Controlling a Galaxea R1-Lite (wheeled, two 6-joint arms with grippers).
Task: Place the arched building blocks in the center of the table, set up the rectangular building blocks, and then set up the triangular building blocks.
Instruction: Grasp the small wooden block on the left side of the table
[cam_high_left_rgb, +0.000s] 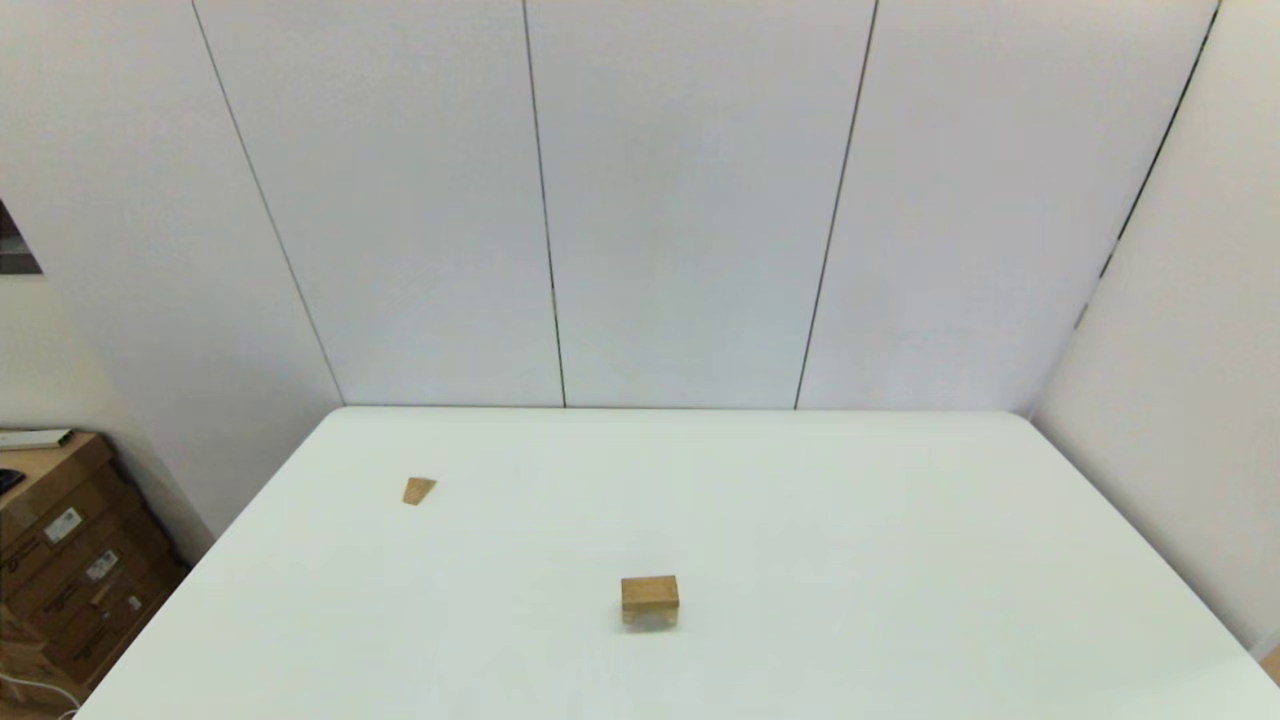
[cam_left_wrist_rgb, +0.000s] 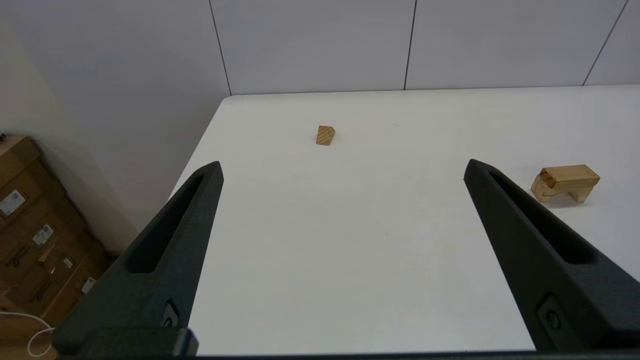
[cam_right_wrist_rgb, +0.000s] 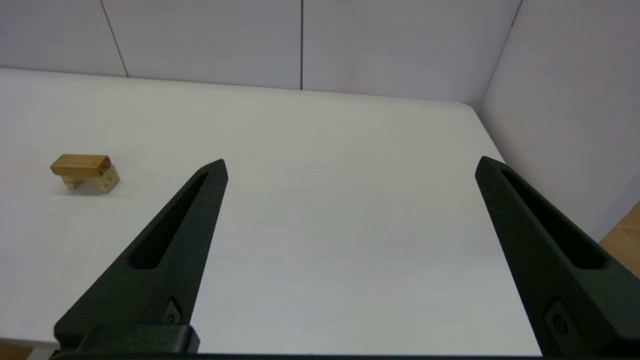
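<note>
The arched building block (cam_high_left_rgb: 650, 616) stands hollow side down near the middle of the table (cam_high_left_rgb: 900, 560). The rectangular building block (cam_high_left_rgb: 649, 590) lies flat on top of it. In the left wrist view the slab (cam_left_wrist_rgb: 571, 175) rests on the arch (cam_left_wrist_rgb: 542, 190); the right wrist view shows the same slab (cam_right_wrist_rgb: 80, 164) and arch (cam_right_wrist_rgb: 108, 180). The triangular building block (cam_high_left_rgb: 419, 490) lies alone toward the far left, and also shows in the left wrist view (cam_left_wrist_rgb: 325, 135). My left gripper (cam_left_wrist_rgb: 343, 166) and right gripper (cam_right_wrist_rgb: 352, 164) both hover open and empty over the near edge, outside the head view.
White wall panels close off the table's far side and right side. Cardboard boxes (cam_high_left_rgb: 70, 570) are stacked on the floor beyond the table's left edge. A white cable (cam_left_wrist_rgb: 30, 335) lies on the floor by them.
</note>
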